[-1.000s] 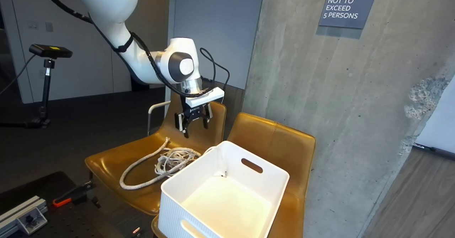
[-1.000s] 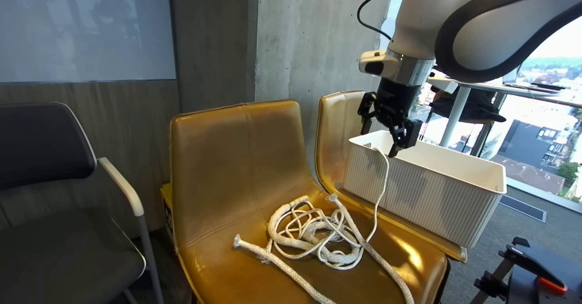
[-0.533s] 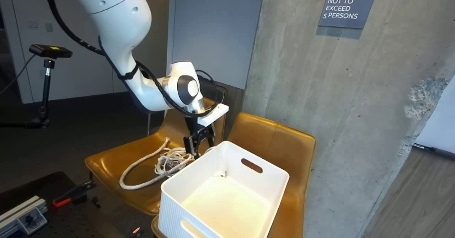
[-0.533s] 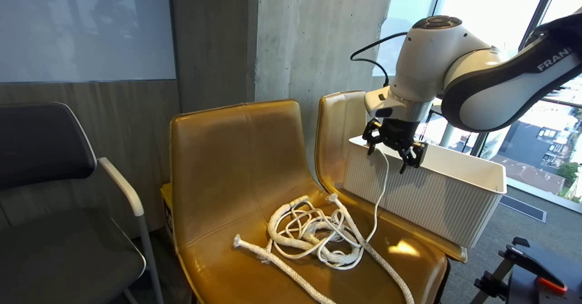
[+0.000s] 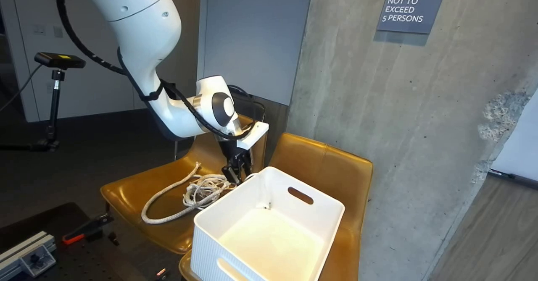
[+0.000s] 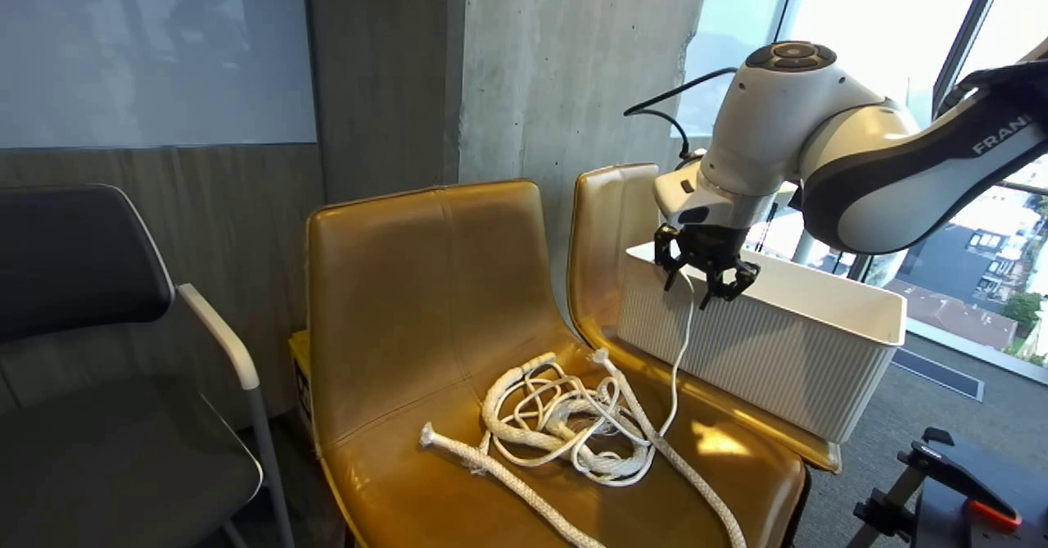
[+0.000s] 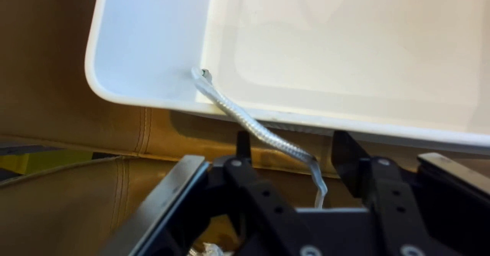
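My gripper (image 7: 294, 149) stands open, pointing down beside the long side of a white ribbed box (image 6: 761, 368). Between its fingers runs a thin white cord (image 7: 260, 130), with a gap visible on both sides of it. That cord rises from a tangle of white rope (image 6: 565, 425), crosses the box rim and ends in a corner inside. In both exterior views the rope heap lies on a tan chair seat, lower than the gripper (image 5: 239, 178). One fingertip (image 7: 344, 149) is close to the box's outer wall; whether they touch I cannot tell.
The box rests on a second tan chair (image 5: 319, 155) against a concrete wall (image 5: 420, 125). A dark armchair (image 6: 82, 269) stands off to one side. A low dark table carries an orange-and-black tool (image 5: 86, 230). A camera on a stand (image 5: 59, 60) is behind.
My gripper has come down from above to the level of the box rim, and its jaws have narrowed partway around the cord. The box has shifted slightly; the rope heap lies as before.
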Available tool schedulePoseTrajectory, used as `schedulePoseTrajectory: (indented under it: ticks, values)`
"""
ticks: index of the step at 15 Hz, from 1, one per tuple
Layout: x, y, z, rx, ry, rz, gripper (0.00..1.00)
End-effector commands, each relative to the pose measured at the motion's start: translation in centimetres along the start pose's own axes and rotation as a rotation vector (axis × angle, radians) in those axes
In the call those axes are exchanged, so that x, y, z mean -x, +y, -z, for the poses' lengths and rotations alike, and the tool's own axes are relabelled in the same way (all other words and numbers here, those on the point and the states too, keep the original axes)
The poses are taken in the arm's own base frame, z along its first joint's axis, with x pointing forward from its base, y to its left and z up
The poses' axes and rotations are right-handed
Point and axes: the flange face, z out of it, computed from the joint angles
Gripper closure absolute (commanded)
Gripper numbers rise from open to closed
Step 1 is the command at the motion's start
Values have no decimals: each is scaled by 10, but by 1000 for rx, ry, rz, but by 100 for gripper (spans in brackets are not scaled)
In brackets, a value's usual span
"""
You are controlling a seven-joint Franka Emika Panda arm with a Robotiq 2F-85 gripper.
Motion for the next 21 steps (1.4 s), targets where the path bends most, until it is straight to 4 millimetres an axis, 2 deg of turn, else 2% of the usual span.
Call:
schedulePoseTrajectory:
  ticks: [1,4,5,7,9,11,16,20,21]
  values:
    - [3,8,3,34,-14,34,73]
    - [3,11,6,41,-22,37,95]
    - [2,12,8,44,-24,37,99]
    - [0,17,14,52,-29,35,100]
    - [-6,27,28,62,-22,21,99]
    - [-21,42,50,81,-8,-1,99]
    - [-100,86,149,148,69,-57,99]
    - [-193,88,237,206,129,-44,99]
    - [-209,88,254,216,140,-38,99]
